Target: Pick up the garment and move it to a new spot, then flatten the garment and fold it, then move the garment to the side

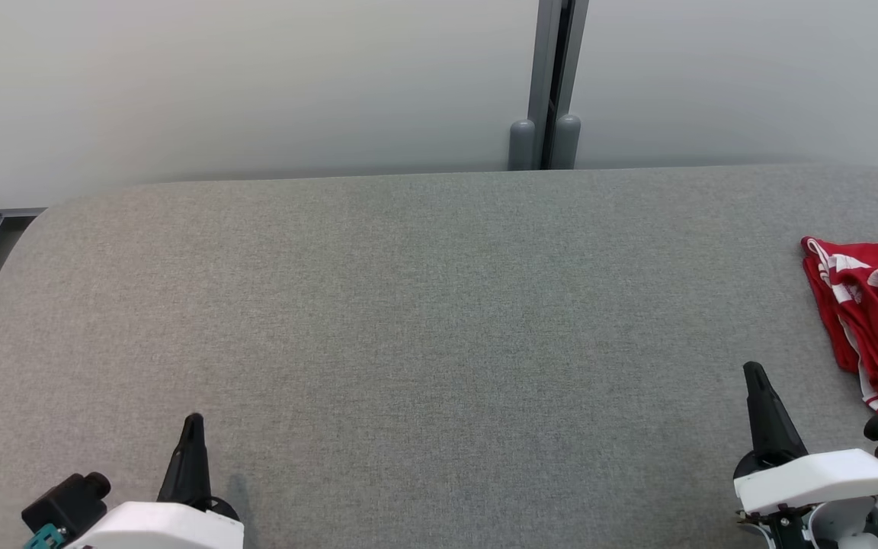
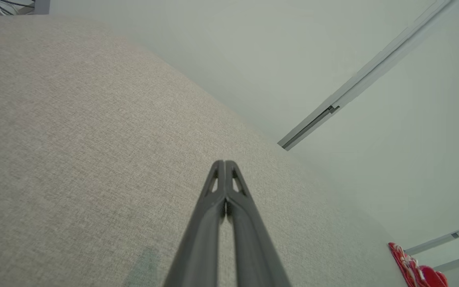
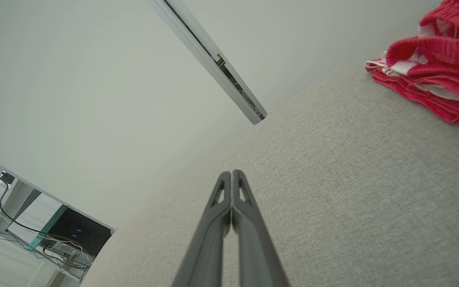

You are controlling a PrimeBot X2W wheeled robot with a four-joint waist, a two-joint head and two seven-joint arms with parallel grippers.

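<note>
Both the left gripper [image 1: 193, 421] and right gripper [image 1: 752, 370] have fingers pressed together, empty, while the red garment [image 1: 869, 328] lies bunched at the table's [image 1: 408, 305] three o'clock edge, so the right should open wide before pinching a thick fold.

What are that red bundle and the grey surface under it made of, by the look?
The red garment looks like soft knit or terry cloth, matte, with white stripes: it slumps in thick, fuzzy folds. The grey tabletop seems covered in woven fabric, matte: a fine heathered weave shows, and its corners are rounded, perhaps padded.
</note>
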